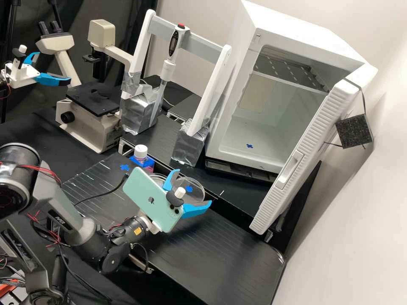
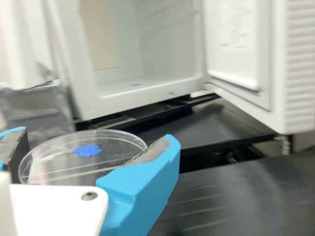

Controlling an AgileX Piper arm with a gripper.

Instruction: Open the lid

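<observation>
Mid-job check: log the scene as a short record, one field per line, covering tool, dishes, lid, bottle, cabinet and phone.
Tool: closed, holding the near dish
Near dish: clear, round, between the fingers as the wrist view sees it; blue mark within its outline
Far dish: clear, round, beside the near one, partly behind the phone
Lid: cannot tell which clear piece is a lid
Bottle: upright, white cap on
Cabinet: white, door open
Phone: pale green, mounted on the arm
</observation>
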